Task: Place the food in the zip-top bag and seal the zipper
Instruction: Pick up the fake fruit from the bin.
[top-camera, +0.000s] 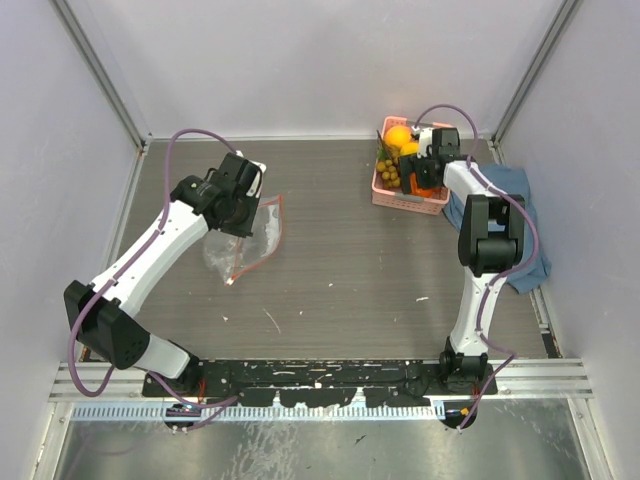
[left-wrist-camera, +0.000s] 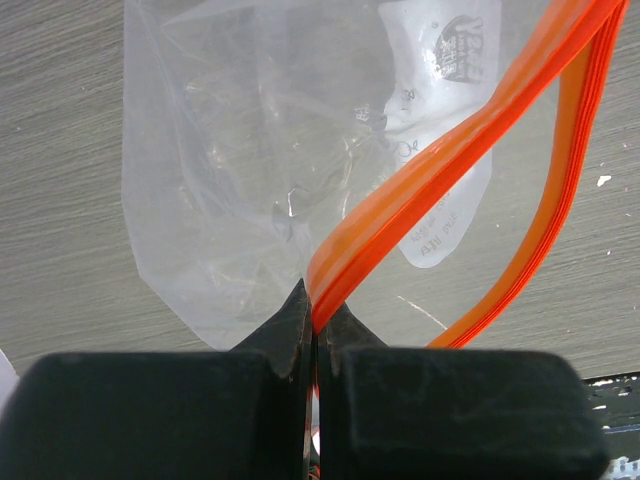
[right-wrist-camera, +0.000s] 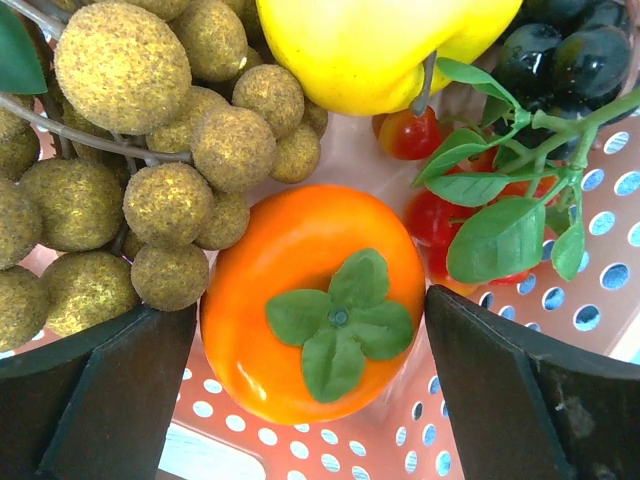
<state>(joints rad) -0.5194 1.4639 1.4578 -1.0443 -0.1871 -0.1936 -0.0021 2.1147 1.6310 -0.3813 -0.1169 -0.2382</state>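
Observation:
The clear zip-top bag (top-camera: 245, 245) hangs from my left gripper over the table at the left, and its crinkly plastic (left-wrist-camera: 250, 150) and white label (left-wrist-camera: 450, 60) show in the left wrist view. My left gripper (top-camera: 238, 212) (left-wrist-camera: 318, 320) is shut on the orange-red zipper (left-wrist-camera: 450, 150) partway along one side of the mouth, whose two strips stand apart. My right gripper (top-camera: 420, 172) (right-wrist-camera: 310, 305) is open down in the pink basket, its fingers (right-wrist-camera: 120, 400) close on either side of the orange-red fruit with the green top (right-wrist-camera: 300, 300). Around it lie the brownish grape bunch (right-wrist-camera: 150, 150), a yellow fruit (right-wrist-camera: 380, 50) and dark berries (right-wrist-camera: 570, 50).
The pink basket (top-camera: 392, 192) (right-wrist-camera: 350, 440) stands at the back right, with small red fruits on a leafy stem (right-wrist-camera: 450, 210) inside. A blue cloth (top-camera: 520, 225) lies beside it under the right arm. Grey walls close in the table.

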